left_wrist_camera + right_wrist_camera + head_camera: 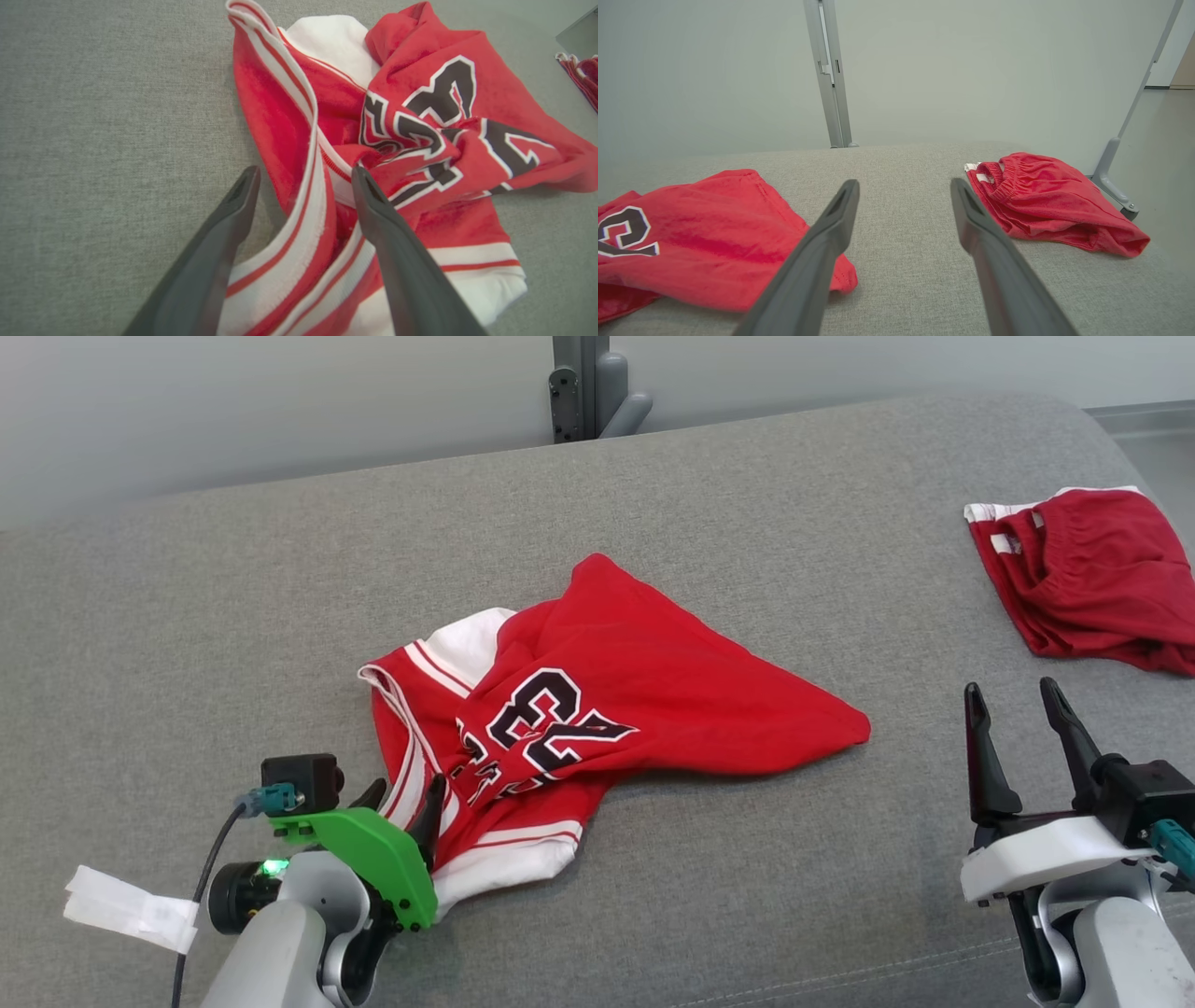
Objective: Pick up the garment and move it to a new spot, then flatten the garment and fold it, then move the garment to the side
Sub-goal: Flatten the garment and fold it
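The garment (607, 691) is a red jersey with white trim and a black number, lying crumpled in the middle of the grey padded surface (280, 597). My left gripper (404, 791) is at its near left corner, open. In the left wrist view the gripper (304, 172) has its fingers on either side of the jersey's (420, 116) red-and-white striped edge, which runs up between them. My right gripper (1010, 689) is open over bare fabric, right of the jersey's pointed end. Between its open fingers (904, 183) nothing is held, and the jersey (714, 233) lies to their left.
A pair of red shorts (1092, 579) lies bunched at the far right, near the surface's edge, also ahead-right of the right gripper (1041, 200). A white strip of tape (131, 907) sits at the near left. A grey post (588, 383) stands behind the far edge.
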Motion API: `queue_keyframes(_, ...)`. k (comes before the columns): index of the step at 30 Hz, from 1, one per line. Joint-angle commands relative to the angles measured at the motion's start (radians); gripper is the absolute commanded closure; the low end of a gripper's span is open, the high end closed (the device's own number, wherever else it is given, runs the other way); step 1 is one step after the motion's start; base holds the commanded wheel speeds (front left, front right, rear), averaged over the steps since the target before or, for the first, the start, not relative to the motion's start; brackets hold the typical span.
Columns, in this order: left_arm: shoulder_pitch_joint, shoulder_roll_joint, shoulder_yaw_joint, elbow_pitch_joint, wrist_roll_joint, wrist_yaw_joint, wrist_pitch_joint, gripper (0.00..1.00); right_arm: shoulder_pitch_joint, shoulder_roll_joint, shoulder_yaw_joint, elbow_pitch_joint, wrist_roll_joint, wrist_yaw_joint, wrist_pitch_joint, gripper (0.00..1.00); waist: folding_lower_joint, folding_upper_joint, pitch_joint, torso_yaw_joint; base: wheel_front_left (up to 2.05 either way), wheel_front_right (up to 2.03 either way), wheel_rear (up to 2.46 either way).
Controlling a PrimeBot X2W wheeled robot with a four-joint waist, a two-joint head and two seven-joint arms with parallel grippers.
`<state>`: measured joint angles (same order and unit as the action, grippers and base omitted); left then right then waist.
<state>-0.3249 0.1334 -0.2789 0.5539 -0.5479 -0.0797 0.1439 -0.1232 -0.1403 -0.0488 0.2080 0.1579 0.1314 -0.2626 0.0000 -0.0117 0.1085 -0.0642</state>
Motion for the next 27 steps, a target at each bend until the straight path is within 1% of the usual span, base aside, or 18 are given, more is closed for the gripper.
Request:
queue_keyframes(1, -0.017, 0.004, -0.006, -0.004, 0.0, -0.007, 0.009, 0.17, 0.0, -0.004, -0.003, -0.008, -0.001, -0.002, -0.003, 0.0, 0.0, 0.0117, 0.002, 0.001, 0.0, 0.0, 0.0)
queue_keyframes(2, -0.018, 0.009, -0.011, -0.005, 0.005, -0.006, 0.014, 0.51, -0.001, -0.002, -0.003, -0.011, -0.004, -0.002, -0.003, 0.0, 0.0, 0.0117, 0.003, 0.001, 0.0, 0.0, 0.0)
queue_keyframes(3, -0.019, 0.013, -0.016, -0.004, 0.011, -0.006, 0.019, 0.66, -0.003, 0.001, -0.001, -0.012, -0.006, -0.002, -0.003, 0.0, 0.0, 0.0117, 0.004, 0.001, 0.0, 0.0, 0.0)
queue_keyframes(4, -0.02, 0.015, -0.022, -0.003, 0.018, -0.006, 0.019, 0.89, -0.005, 0.002, 0.001, -0.013, -0.006, -0.002, -0.003, 0.0, 0.0, 0.0117, 0.006, 0.0, 0.0, 0.0, 0.0)
queue_keyframes(5, -0.022, 0.017, -0.027, -0.003, 0.021, -0.008, 0.019, 1.0, -0.008, 0.003, 0.004, -0.014, -0.005, -0.002, -0.003, 0.0, 0.0, 0.0117, 0.007, -0.001, 0.0, 0.0, 0.0)
queue_keyframes(8, -0.038, 0.018, -0.029, -0.013, 0.03, -0.008, -0.008, 1.0, -0.017, 0.005, 0.01, -0.018, -0.001, -0.002, -0.003, 0.0, 0.0, 0.0117, 0.013, -0.003, 0.0, 0.0, 0.0)
queue_keyframes(15, -0.125, 0.025, -0.031, -0.03, 0.075, 0.003, -0.129, 1.0, -0.031, 0.008, 0.013, -0.034, -0.002, -0.002, -0.003, 0.0, 0.0, 0.0117, 0.038, -0.01, 0.0, 0.0, 0.0)
queue_keyframes(22, -0.306, 0.032, -0.024, 0.002, 0.128, 0.023, -0.237, 1.0, -0.058, 0.014, 0.03, -0.051, -0.004, -0.002, -0.003, 0.0, 0.0, 0.0117, 0.086, -0.036, 0.0, 0.0, 0.0)
queue_keyframes(27, -0.44, 0.03, -0.008, 0.075, 0.147, 0.039, -0.303, 1.0, -0.084, 0.021, 0.05, -0.06, 0.0, -0.002, -0.003, 0.0, 0.0, 0.0117, 0.135, -0.072, 0.0, 0.0, 0.0)
